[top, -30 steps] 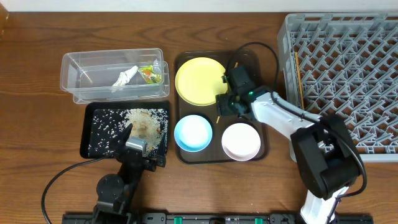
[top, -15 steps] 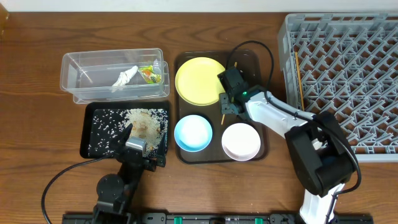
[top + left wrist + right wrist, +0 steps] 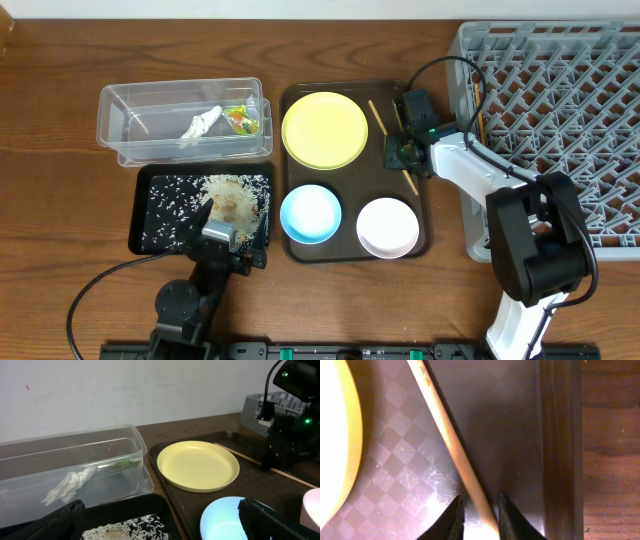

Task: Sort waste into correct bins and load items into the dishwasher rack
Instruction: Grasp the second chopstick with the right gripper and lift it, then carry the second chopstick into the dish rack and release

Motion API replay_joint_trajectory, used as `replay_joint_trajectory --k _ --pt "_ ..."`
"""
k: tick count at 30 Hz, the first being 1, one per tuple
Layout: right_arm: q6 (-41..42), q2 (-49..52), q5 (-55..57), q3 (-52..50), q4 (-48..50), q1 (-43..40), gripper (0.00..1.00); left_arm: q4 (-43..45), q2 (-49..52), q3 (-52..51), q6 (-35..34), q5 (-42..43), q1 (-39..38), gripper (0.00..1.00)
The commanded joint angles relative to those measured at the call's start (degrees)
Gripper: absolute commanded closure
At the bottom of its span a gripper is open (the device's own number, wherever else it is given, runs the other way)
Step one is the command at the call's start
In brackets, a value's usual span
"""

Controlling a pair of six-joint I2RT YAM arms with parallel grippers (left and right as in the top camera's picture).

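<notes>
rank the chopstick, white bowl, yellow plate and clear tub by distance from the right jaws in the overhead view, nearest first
1. chopstick, between the right gripper jaws
2. white bowl, on the tray nearer the robot
3. yellow plate, to the left; close to the bowl's distance, slightly farther
4. clear tub, far left

wooden table point(image 3: 60, 60), clear tub point(image 3: 180, 122), black tray point(image 3: 150, 215), serving tray point(image 3: 425, 215), rack point(image 3: 560, 130)

Chopstick point(image 3: 451, 442) — lower part visible between the right gripper's fingertips point(image 3: 456, 519), upper end cut by the frame edge; yellow plate point(image 3: 337, 445) cropped at left.
</notes>
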Motion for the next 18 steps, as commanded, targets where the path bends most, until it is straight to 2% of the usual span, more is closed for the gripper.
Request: replay_joint_trajectory --k 1,6,12,18 --pt "-1.4 4.8 -3.0 -3.4 -2.2 0.6 0.84 -1.4 -0.5 -1.2 0.4 1.0 0.3 0.01" --pt "-6.6 4.7 -3.0 -3.4 -2.7 2.6 0.99 -1.4 -0.5 -1.2 0.4 1.0 0.3 0.01" --pt "-5.9 0.8 -3.4 -3.4 -4.2 2.7 0.99 -1.4 -0.5 -1.2 0.4 1.0 0.3 0.01" --pt "-6.0 -11.2 -3.4 -3.4 -7.3 1.0 0.99 -1.4 -0.5 -1.2 0.4 1.0 0.3 0.01"
